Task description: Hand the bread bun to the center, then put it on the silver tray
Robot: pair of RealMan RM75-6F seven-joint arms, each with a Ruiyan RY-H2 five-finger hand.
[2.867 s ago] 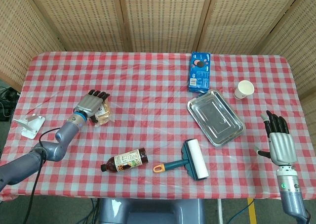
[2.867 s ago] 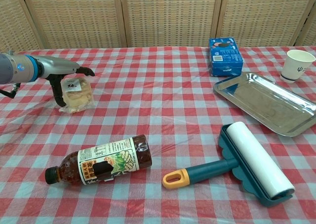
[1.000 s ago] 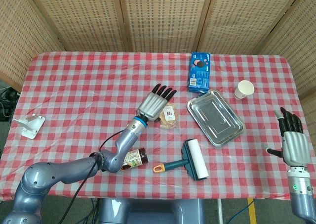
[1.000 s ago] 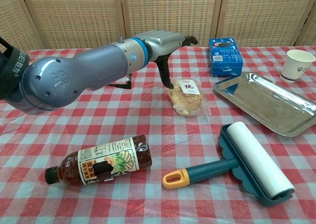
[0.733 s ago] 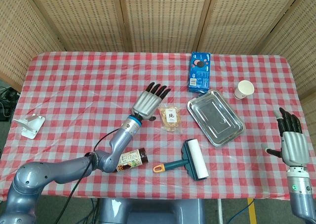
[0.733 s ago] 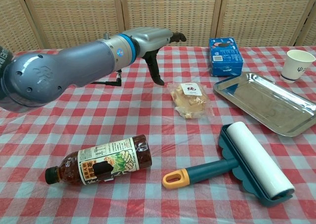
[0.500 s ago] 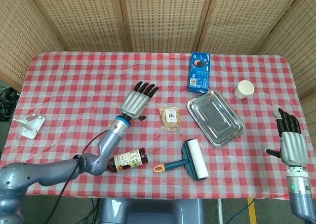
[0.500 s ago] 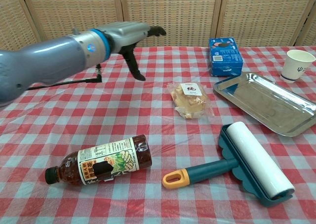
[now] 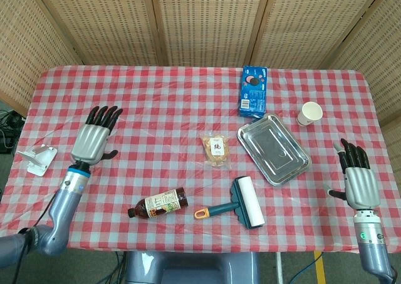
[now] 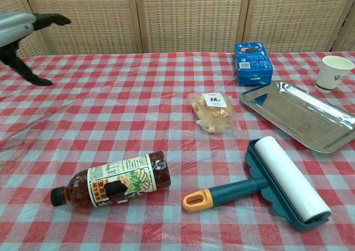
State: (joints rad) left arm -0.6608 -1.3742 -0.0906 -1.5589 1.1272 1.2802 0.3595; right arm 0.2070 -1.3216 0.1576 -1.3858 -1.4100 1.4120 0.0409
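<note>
bread bun – in a clear wrapper, lying flat mid-table, just left of the silver tray but apart from it; held by nothing. placed where either arm could reach it, so the centre step looks done and the tray step not.
left hand – far left of the table, fingers spread, holding nothing.
right hand – at the right edge, fingers extended and apart, empty; the nearer one to the tray, likely the one to take the bun.
tray – bare, set at an angle.
lint roller – lies near the bun's path; one to avoid.
</note>
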